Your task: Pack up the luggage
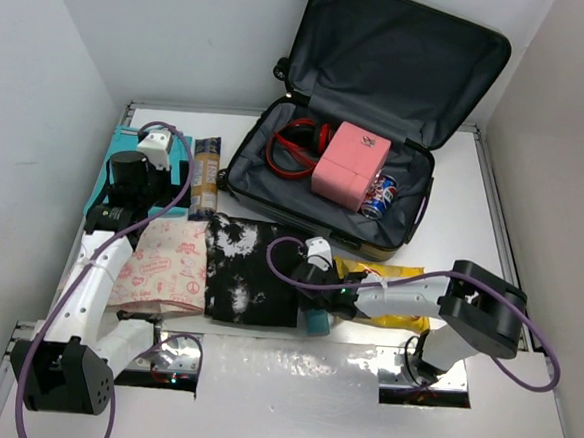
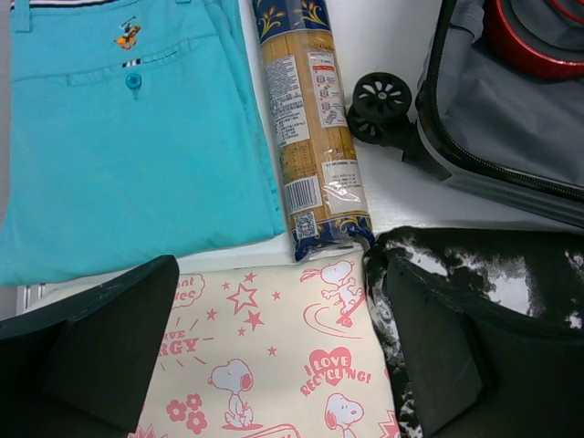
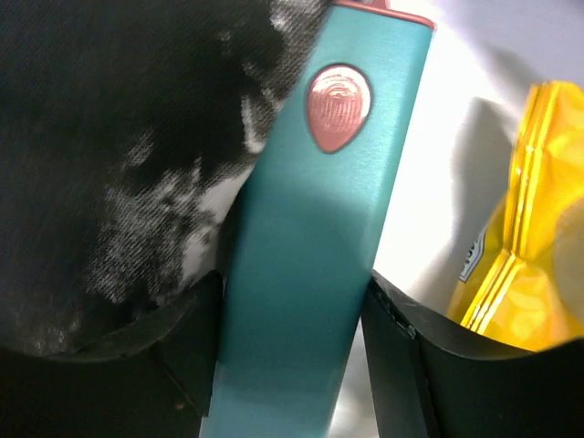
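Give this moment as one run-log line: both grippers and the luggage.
left gripper: open, above Snoopy bag | right gripper: shut on teal box | luggage: open, partly packed

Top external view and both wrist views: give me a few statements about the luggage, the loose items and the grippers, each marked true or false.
1. The luggage lies open with its lid raised. True.
2. The pink box sits on the table outside the luggage. False: it is inside the luggage, next to the red headphones.
3. The right gripper is closed on a teal box, with one finger on each side. True.
4. The left gripper is shut on the spaghetti packet. False: its jaws are open over the Snoopy-print fabric, and the packet lies untouched on the table.
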{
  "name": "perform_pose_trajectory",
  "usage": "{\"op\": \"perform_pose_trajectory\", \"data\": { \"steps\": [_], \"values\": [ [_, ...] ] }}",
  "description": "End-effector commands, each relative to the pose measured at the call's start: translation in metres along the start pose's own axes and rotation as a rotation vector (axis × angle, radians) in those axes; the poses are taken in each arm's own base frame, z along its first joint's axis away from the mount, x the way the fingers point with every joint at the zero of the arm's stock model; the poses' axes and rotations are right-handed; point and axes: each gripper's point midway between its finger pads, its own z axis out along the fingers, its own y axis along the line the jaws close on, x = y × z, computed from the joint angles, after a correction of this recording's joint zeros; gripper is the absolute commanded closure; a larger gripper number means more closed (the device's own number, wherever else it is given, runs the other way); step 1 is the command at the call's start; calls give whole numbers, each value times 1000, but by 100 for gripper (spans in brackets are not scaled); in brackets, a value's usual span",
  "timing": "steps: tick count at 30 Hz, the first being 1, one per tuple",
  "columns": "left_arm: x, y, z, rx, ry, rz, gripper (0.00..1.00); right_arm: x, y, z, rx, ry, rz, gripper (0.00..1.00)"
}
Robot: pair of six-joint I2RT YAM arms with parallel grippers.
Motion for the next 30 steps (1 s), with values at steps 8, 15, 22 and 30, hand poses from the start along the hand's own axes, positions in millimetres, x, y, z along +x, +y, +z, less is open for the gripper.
{"op": "perform_pose_trajectory", "data": {
  "steps": [8, 15, 22, 30],
  "values": [
    [-10, 2, -3, -20, -42, 11, 4, -14, -14, -59, -103, -39, -156, 100],
    [-18, -3, -3, 7, -84, -4, 4, -101, 29, -170, -439, -221, -624, 100],
    [-8, 0, -3, -10, -54, 0, 4, -288, 8, -127, -337, -443, -1016, 100],
    [-2, 11, -10, -71, -43, 8, 4, -375, 19, -19, -343, -461, -1078, 100]
  ]
}}
